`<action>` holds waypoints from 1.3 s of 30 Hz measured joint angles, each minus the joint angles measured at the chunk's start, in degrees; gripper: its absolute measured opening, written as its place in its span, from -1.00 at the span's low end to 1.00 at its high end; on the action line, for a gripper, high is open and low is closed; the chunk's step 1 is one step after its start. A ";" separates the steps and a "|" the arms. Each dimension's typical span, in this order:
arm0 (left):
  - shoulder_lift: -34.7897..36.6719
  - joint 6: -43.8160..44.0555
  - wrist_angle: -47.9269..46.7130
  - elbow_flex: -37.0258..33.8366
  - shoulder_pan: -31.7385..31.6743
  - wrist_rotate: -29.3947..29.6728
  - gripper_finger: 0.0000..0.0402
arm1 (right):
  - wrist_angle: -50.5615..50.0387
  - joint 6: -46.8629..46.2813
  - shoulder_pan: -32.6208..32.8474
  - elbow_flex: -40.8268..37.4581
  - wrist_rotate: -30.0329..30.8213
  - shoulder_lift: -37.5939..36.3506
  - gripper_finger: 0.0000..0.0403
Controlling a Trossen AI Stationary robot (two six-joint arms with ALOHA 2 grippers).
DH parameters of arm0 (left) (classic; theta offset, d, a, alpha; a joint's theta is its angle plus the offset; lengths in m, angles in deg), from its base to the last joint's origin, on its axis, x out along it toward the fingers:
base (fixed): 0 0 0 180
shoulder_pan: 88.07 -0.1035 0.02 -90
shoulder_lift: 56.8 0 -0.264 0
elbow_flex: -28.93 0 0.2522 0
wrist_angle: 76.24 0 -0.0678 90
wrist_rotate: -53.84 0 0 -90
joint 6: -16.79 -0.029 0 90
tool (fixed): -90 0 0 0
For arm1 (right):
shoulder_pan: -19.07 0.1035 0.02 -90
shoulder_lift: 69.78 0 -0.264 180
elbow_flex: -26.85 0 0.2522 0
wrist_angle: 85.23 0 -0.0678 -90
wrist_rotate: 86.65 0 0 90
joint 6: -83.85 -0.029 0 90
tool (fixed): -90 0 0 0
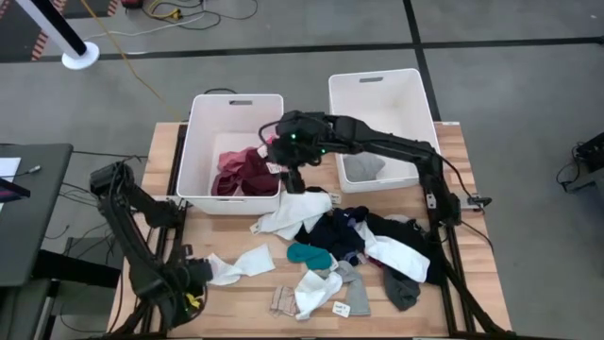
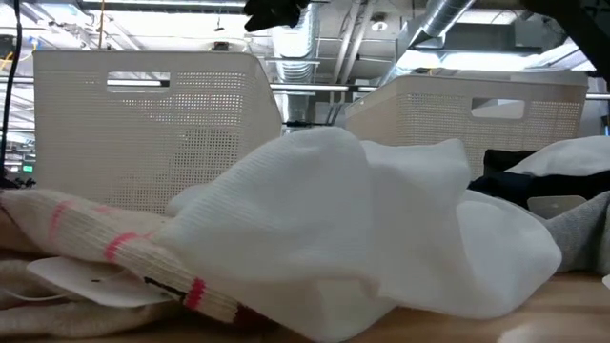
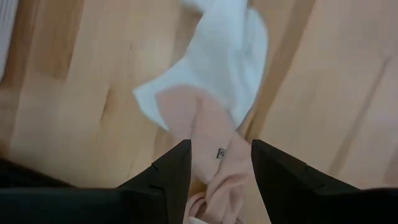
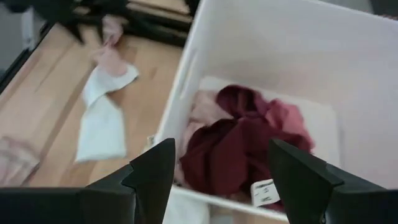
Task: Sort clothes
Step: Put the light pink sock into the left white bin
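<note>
Jaws on the left closing, by the look of it, on a pink cloth [image 3: 214, 155], low over the counter [image 1: 226, 312] near its left edge, close to the corner where the left arm [image 1: 132, 217] is mounted. Touching that cloth on the far side, a white sock [image 3: 230, 56], lying flat on the wood.

Jaws on the right wide apart and empty, hanging over the near rim of the left bin [image 1: 203, 142], above the maroon and pink clothes [image 1: 247, 170] inside.

Likely step: lifting the pink cloth to carry it to the left bin, where its colours already lie. To do it well:
- Raise slowly and straight up, watching whether the sock comes along.
- If the sock drags, give a slight shake or set down and grip again farther from it.
- Wait for room at the bin before swinging in, since the right arm [image 1: 377, 142] is across it.

Left arm folded tight and low, elbow up, wrist pointing down at the wood. Right arm stretched long from the right edge, passing in front of the right bin [image 1: 377, 90] with its single grey piece [image 1: 363, 168].

Rest of the clothes in a mixed pile [image 1: 359, 241] at mid-counter, running toward the right edge.
</note>
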 joint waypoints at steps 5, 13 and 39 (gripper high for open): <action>0.00 6.31 1.89 -3.77 1.99 -0.07 -0.21 | -4.19 1.67 1.74 0.01 1.10 -0.26 0.34; 0.00 7.78 11.45 -10.18 2.13 -2.00 -0.22 | -7.73 1.96 3.71 -0.01 1.41 -0.22 0.34; 0.00 3.37 12.89 -12.80 2.10 0.55 -0.99 | -10.16 1.50 7.53 -0.01 1.46 -0.18 0.34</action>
